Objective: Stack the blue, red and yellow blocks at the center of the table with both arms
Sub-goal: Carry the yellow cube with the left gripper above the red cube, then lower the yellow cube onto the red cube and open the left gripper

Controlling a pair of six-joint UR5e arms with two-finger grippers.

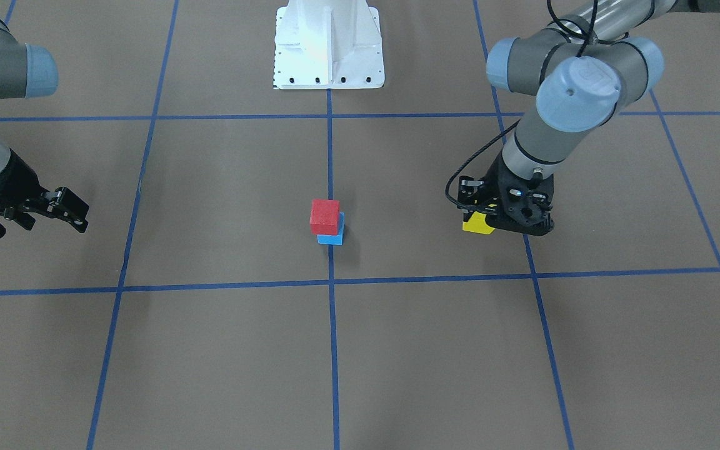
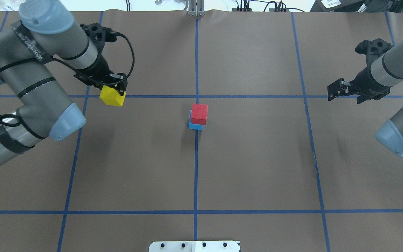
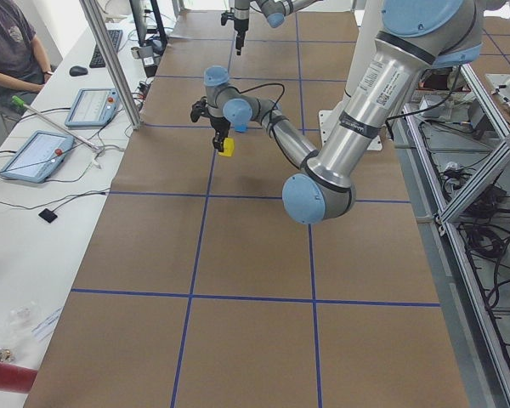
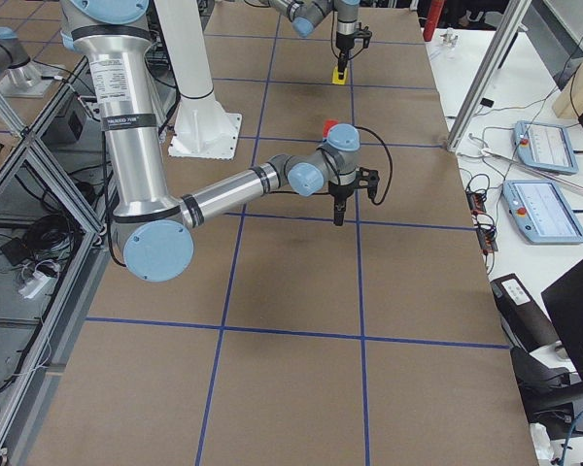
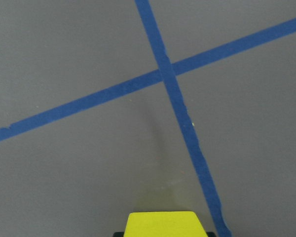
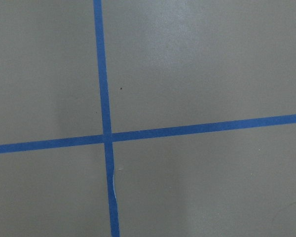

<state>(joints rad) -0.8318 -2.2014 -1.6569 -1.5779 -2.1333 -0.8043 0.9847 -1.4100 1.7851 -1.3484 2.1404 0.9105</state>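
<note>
A red block (image 2: 199, 113) sits on a blue block (image 2: 194, 125) at the table's centre, shifted slightly off it; the stack also shows in the front view, red (image 1: 325, 215) on blue (image 1: 332, 238). My left gripper (image 2: 113, 91) is shut on a yellow block (image 2: 112, 97) and holds it above the table, to the left of the stack. The yellow block also shows in the front view (image 1: 477, 223), the left side view (image 3: 227, 149) and the left wrist view (image 5: 160, 223). My right gripper (image 2: 338, 91) is open and empty, far to the right of the stack.
Blue tape lines (image 2: 196, 70) split the brown table into squares. The white robot base (image 1: 329, 44) stands at the robot's edge of the table. A side bench with tablets (image 3: 34, 153) and a seated operator (image 3: 8, 47) lies beyond the far edge.
</note>
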